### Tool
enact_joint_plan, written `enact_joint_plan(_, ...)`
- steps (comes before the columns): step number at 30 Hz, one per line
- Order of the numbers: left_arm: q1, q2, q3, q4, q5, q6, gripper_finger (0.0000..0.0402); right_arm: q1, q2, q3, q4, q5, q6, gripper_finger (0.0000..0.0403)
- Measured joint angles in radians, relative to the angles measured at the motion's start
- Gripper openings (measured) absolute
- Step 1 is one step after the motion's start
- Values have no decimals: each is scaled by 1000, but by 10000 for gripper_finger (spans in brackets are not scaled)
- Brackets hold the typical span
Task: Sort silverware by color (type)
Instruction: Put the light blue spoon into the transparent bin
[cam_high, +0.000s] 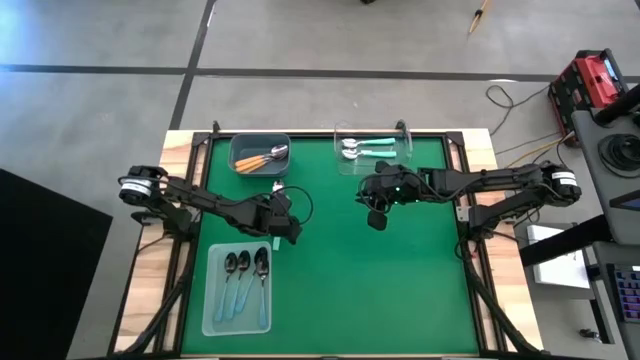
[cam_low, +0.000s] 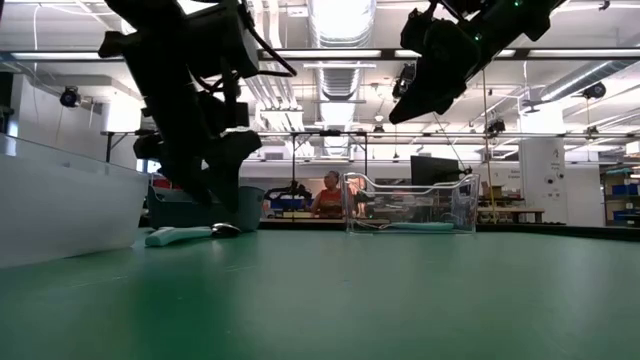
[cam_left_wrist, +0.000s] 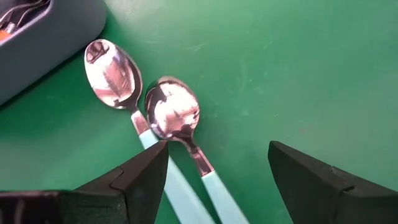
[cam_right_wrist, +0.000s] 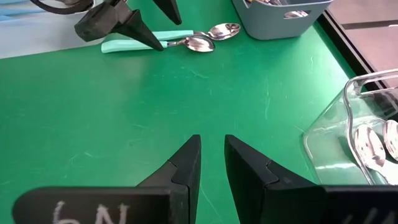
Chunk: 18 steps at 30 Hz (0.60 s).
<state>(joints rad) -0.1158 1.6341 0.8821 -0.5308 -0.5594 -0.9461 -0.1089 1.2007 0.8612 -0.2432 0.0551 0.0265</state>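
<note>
I see two teal-handled spoons lying side by side, bowls up, on the green table, just beside the grey bin. That grey bin holds orange-handled spoons. At the far edge, right of it, the clear tray holds more teal-handled spoons; I count two there, though the glare on the plastic makes me unsure of the number. Near the front left, the pale blue tray holds four dark-bowled spoons with thin light-blue handles, two of them overlapping at the bowls.

My left gripper is low over the loose pair, its fingers spread wide and straddling the handles: one tip sits right at the nearer spoon's neck, the other stands apart on bare table. It pinches nothing. In the low view the spoons lie flat on the mat just beside that arm.

My right gripper hangs raised above the middle of the table, near the clear tray, its jaws drawn close with only a narrow gap between them, and nothing held in that gap.

A person sits in the room beyond the table.
</note>
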Motion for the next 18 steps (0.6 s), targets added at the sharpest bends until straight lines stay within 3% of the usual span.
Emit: enact_joint_plan(18, 0, 1, -84, 111, -20, -33, 258, 0, 0, 0, 19, 0, 7, 63)
